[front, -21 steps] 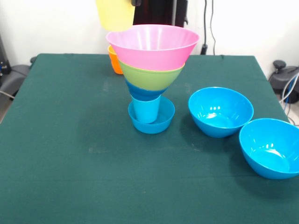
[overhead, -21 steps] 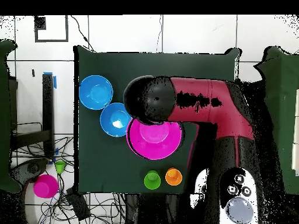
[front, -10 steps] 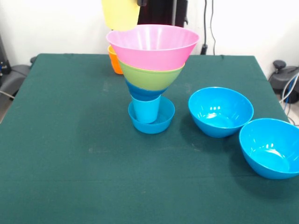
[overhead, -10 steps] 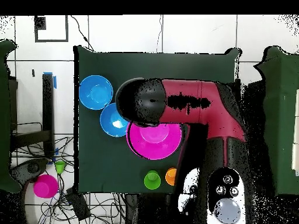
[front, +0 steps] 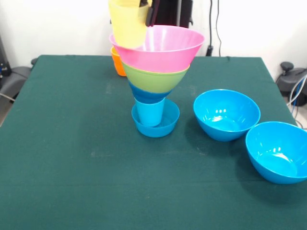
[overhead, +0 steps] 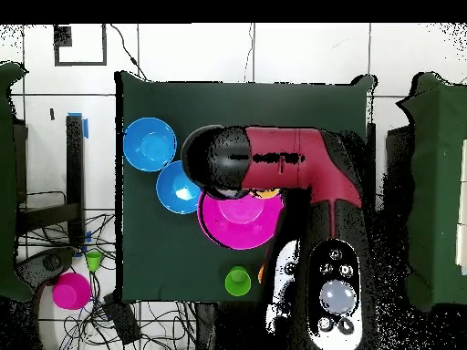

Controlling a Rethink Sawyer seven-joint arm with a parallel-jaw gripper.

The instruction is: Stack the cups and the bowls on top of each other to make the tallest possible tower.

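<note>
The tower stands mid-table: a small blue bowl point(front: 165, 125) holds an upright light blue cup point(front: 150, 112), topped by a blue bowl point(front: 146, 94), a lime green bowl point(front: 154, 79) and the pink bowl point(front: 160, 48) point(overhead: 239, 223). My gripper point(front: 146, 12) is shut on the yellow cup point(front: 127, 23), which hangs at the pink bowl's left rim, overlapping it. The orange cup point(front: 116, 61) stands behind the tower. A green cup point(overhead: 238, 281) sits near the table's edge. In the overhead view the arm point(overhead: 274, 169) hides the gripper.
Two large blue bowls point(front: 226, 114) point(front: 279, 151) sit open side up to the right of the tower, also seen as blue bowls point(overhead: 178, 187) point(overhead: 150, 143) from above. Off the table lie a pink object point(overhead: 70, 292) and cables.
The yellow cup has come down and rightward to the pink bowl's rim. In the overhead view the arm has swung round over the pink bowl, now covering most of the orange cup.
</note>
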